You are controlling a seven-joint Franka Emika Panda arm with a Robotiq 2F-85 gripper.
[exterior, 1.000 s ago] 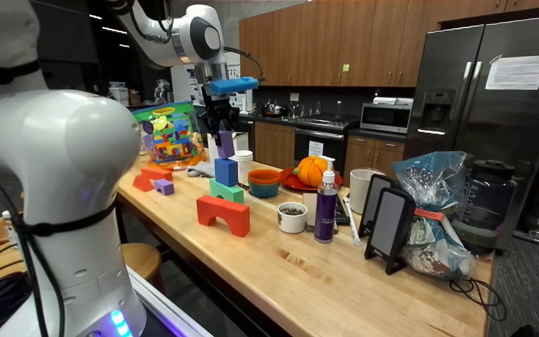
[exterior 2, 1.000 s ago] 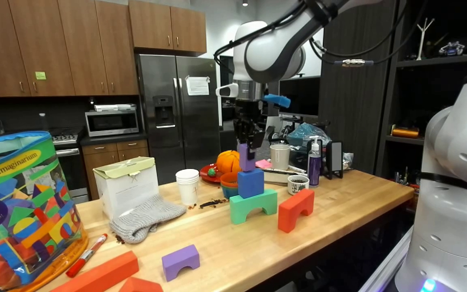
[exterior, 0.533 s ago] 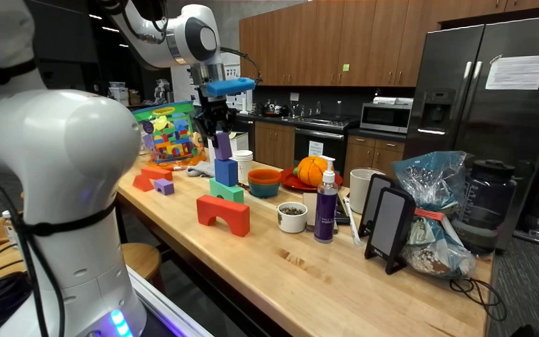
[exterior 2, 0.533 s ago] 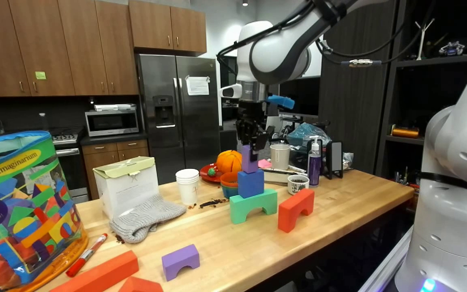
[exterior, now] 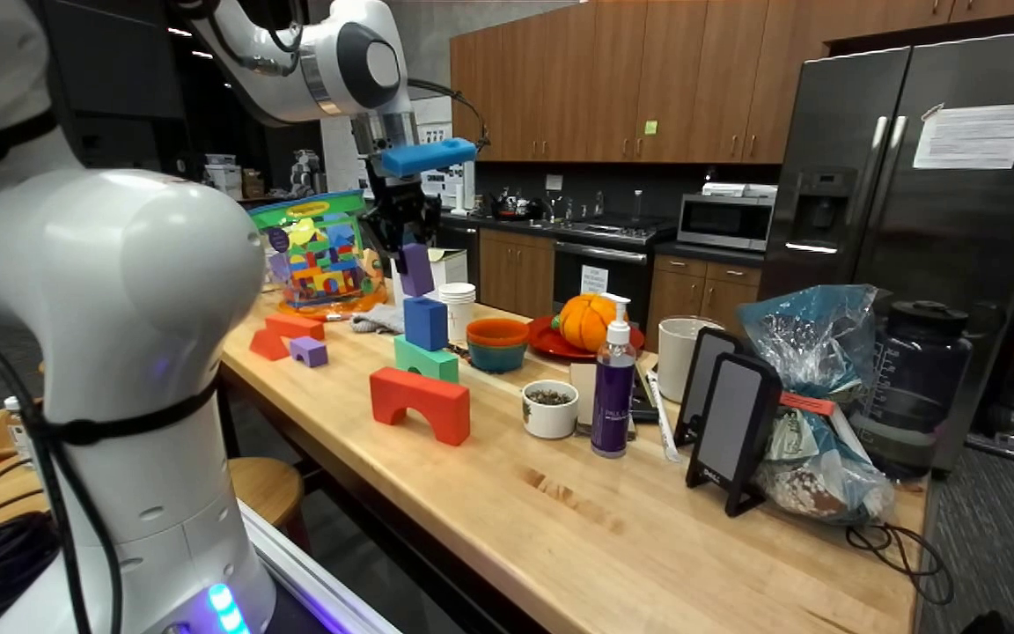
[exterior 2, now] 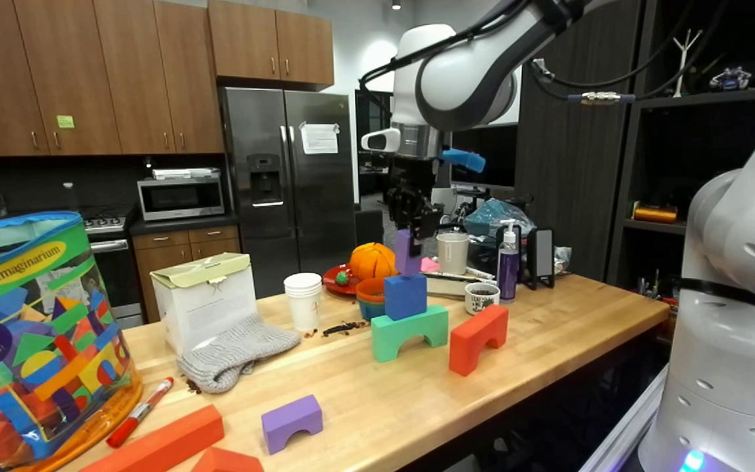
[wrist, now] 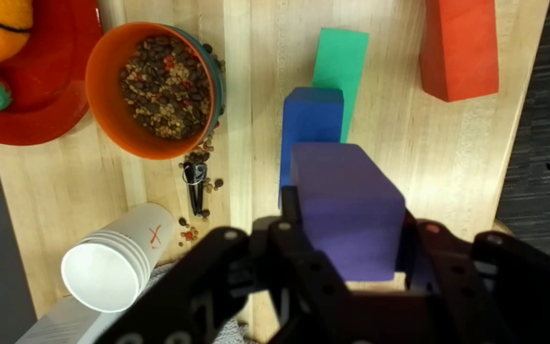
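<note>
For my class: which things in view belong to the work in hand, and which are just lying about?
In the work, it seems:
gripper
purple block, held
blue block
green arch beneath it

Seemingly lying about:
red arch
purple arch
cups
bowls
pumpkin

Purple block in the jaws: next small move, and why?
Probably nudge the purple block slightly left in the wrist view, with the jaws shut: there it shows shifted right relative to the blue block below. In both exterior views the blue block stands on a green arch, so an off-centre release might topple it. Whether purple touches blue, I can't tell.
</note>
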